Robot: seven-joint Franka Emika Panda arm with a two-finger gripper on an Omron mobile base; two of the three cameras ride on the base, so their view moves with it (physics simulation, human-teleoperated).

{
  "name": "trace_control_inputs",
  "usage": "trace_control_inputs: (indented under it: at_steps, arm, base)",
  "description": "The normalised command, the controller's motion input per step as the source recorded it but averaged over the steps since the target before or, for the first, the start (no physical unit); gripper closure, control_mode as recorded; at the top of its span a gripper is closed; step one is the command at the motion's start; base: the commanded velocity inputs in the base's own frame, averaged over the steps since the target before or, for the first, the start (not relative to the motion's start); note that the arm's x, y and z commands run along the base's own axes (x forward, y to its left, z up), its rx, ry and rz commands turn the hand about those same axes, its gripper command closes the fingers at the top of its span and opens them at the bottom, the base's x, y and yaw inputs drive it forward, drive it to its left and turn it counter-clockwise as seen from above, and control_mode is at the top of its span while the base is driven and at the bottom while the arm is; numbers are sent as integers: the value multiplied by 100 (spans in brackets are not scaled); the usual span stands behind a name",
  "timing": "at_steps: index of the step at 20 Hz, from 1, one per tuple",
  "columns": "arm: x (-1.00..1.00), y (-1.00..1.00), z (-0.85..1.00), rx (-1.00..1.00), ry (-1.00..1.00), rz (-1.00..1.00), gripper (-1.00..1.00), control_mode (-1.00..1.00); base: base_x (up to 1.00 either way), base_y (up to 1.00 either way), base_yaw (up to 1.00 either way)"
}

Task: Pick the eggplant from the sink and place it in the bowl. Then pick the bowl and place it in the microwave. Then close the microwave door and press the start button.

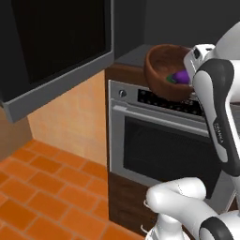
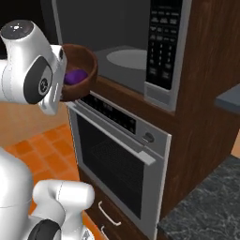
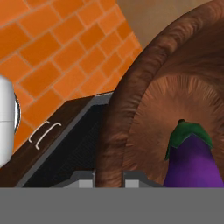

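The dark brown wooden bowl (image 1: 161, 65) (image 2: 86, 60) hangs tilted in the air in front of the oven's top edge. My gripper (image 3: 109, 180) is shut on its rim, one finger inside and one outside. The purple eggplant (image 1: 180, 76) (image 2: 75, 76) (image 3: 194, 159) lies inside the bowl (image 3: 183, 96), its green cap pointing to the bowl's middle. The microwave (image 2: 123, 33) stands open to the right of the bowl, with a pale round plate inside and a button panel (image 2: 161, 47) on its right. The microwave door (image 1: 61, 42), black glass in a grey frame, is swung out on the left.
A steel oven (image 1: 164, 136) (image 2: 117, 154) with a dark window sits directly under the microwave, set in a brown wooden cabinet (image 2: 206, 70). Drawer handles (image 2: 108, 213) show below it. An orange tiled floor (image 1: 42, 187) lies to the left, and a dark stone counter (image 2: 206, 206) at the right.
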Motion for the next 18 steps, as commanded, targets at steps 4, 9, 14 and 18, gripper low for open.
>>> trace_control_inputs:
  at_steps: [4,9,14,18]
  arm:
    - [0,0,0,0,0,0,100,100]
    - [0,0,0,0,0,0,100,100]
    - [0,0,0,0,0,0,100,100]
    - [0,0,0,0,0,0,100,100]
  base:
    - [58,4,-9]
    - [47,0,4]
    - [37,0,31]
    - [1,0,38]
